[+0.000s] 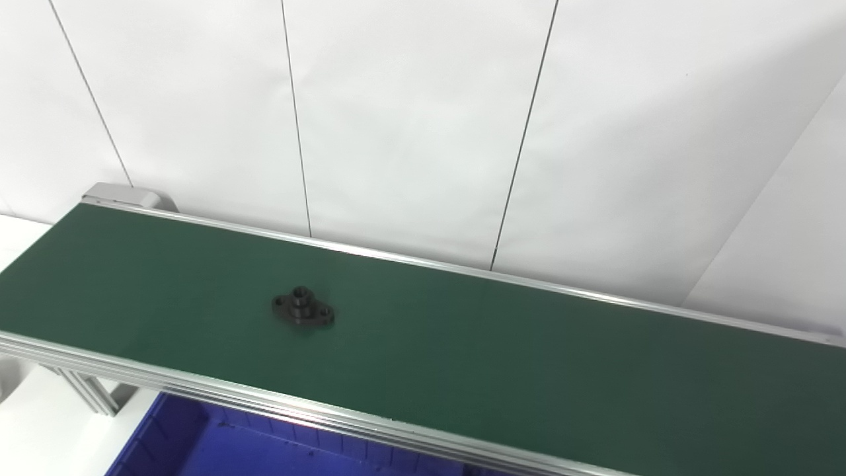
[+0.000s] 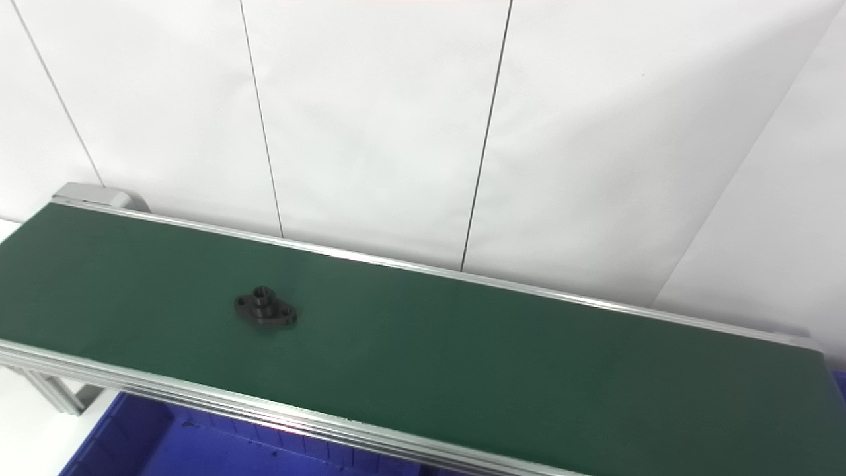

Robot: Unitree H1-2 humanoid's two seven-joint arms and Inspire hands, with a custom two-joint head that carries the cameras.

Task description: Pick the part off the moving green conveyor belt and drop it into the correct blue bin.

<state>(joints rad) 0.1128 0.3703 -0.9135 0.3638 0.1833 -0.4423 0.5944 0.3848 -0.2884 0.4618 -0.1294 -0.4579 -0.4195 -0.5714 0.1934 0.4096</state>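
Note:
A small black flanged part (image 1: 303, 308) with a raised round hub and a hole at each end lies flat on the green conveyor belt (image 1: 502, 344), left of the belt's middle. It also shows in the right eye view (image 2: 265, 309). A blue bin (image 1: 218, 439) sits below the belt's near rail at the bottom left; only part of its inside shows. Neither hand is in view.
The belt runs from upper left to lower right between aluminium rails (image 1: 277, 400). A white panelled wall (image 1: 423, 119) stands close behind it. A sliver of blue (image 2: 839, 380) shows at the belt's far right end. A white surface (image 1: 39, 430) lies at lower left.

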